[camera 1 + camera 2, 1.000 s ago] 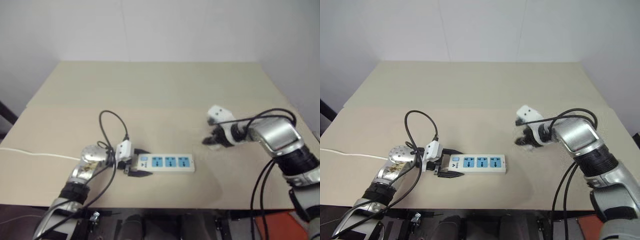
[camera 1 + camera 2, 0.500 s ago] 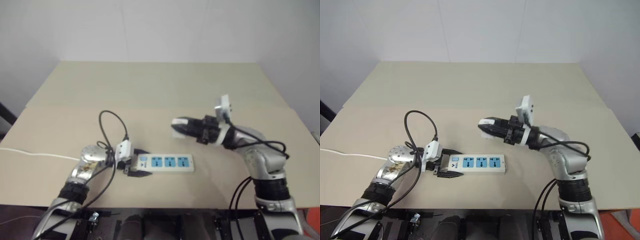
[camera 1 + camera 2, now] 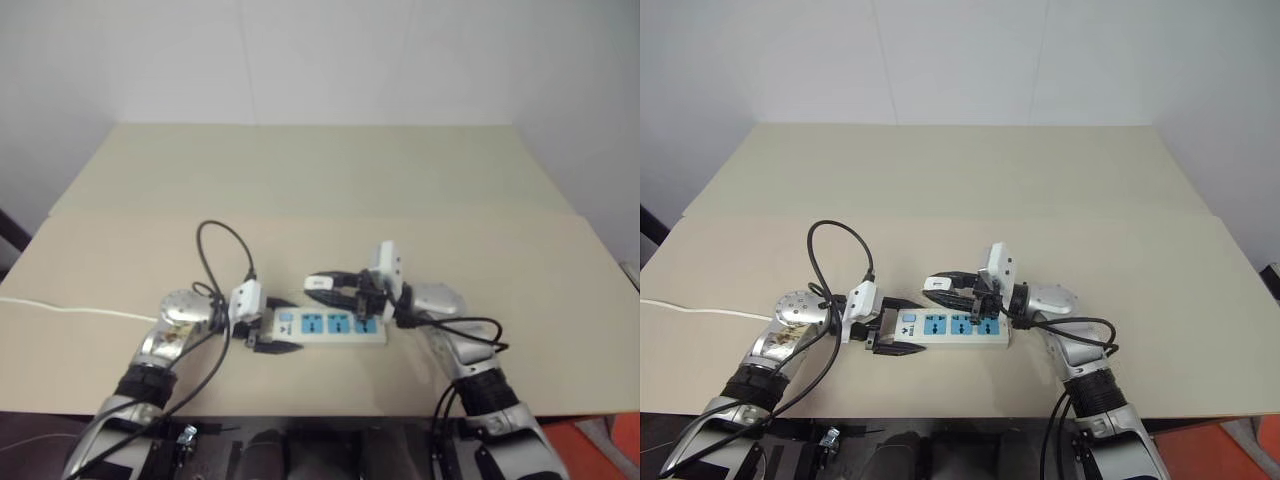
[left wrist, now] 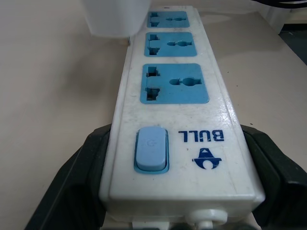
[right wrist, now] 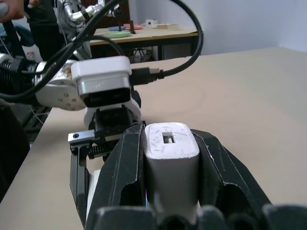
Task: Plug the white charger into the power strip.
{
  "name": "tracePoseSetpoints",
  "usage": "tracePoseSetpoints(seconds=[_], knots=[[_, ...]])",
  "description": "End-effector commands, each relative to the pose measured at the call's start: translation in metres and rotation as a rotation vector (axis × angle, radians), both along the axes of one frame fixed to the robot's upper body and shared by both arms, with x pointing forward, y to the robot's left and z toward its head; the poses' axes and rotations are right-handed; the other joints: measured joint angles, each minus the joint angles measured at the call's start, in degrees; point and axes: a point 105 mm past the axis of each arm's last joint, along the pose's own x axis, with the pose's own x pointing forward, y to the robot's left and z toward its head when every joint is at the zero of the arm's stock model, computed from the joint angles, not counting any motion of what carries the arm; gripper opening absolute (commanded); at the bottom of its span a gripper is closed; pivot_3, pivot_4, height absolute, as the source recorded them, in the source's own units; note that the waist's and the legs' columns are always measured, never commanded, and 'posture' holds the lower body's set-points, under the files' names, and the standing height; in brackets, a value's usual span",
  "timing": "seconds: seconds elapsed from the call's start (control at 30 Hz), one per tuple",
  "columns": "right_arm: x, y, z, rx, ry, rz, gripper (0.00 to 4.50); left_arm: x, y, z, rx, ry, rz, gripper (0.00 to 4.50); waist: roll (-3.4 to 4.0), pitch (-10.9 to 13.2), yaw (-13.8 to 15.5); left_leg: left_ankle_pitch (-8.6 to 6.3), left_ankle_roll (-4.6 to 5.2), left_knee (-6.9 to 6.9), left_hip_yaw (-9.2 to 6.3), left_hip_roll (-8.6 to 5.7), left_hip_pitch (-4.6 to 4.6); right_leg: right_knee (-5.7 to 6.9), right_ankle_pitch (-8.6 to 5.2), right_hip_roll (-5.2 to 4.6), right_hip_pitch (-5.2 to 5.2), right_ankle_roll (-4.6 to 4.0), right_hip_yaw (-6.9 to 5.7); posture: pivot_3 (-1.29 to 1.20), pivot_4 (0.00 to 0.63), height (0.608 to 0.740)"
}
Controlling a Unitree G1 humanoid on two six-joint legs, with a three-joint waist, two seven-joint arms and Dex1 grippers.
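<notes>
Lowest in the head views, at lower left of centre: left gripper (image 3: 890,337) spread wide around the switch end of the power strip (image 3: 952,327), black fingers (image 4: 79,179) pressed against both long sides, pinning it flat on the table (image 3: 970,190). Unchanged from a second ago, strip and clamp alike.

Just above the strip, centre frame: right gripper (image 3: 937,284) clamped tight on the white charger (image 5: 171,151), fingers either side of its body, pointing level toward the left of the frame. Big change here: a second ago out at mid-right, well apart from the strip; half a second ago halfway in; now directly over the row of blue sockets, charger's tip near the strip's switch-side half. Wrist swung round along the way, too.

Meaning for the task: carry finished, alignment stage reached. Prongs not visible, so orientation uncertain; likely still to be lined up with a socket and pressed in.

Beyond, upper half of frame: bare tabletop up to the white wall.
</notes>
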Motion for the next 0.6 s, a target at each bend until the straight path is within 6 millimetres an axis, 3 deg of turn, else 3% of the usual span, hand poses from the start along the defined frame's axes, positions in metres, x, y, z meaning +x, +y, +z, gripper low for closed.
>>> tracePoseSetpoints(seconds=[0.03, 0.6], knots=[[-0.006, 0.009, 0.004, 0.011, -0.029, 0.053, 1.15, -0.001, -0.001, -0.001, 0.018, -0.003, -0.014, 3.31, 0.0, 0.0, 0.0, 0.0, 0.0, 0.0, 0.0, 0.0, 0.0, 0.0, 0.0, 0.0, 0.0, 0.0, 0.0, 0.0, 0.15, 0.74], [0.0, 0.014, -0.006, -0.008, -0.022, 0.05, 1.15, -0.003, -0.004, 0.0, 0.016, 0.001, -0.024, 3.31, 0.0, 0.0, 0.0, 0.0, 0.0, -0.01, -0.01, 0.01, 0.34, -0.05, -0.01, 0.0, 0.39, 0.0, -0.01, 0.0, 0.15, 0.74]])
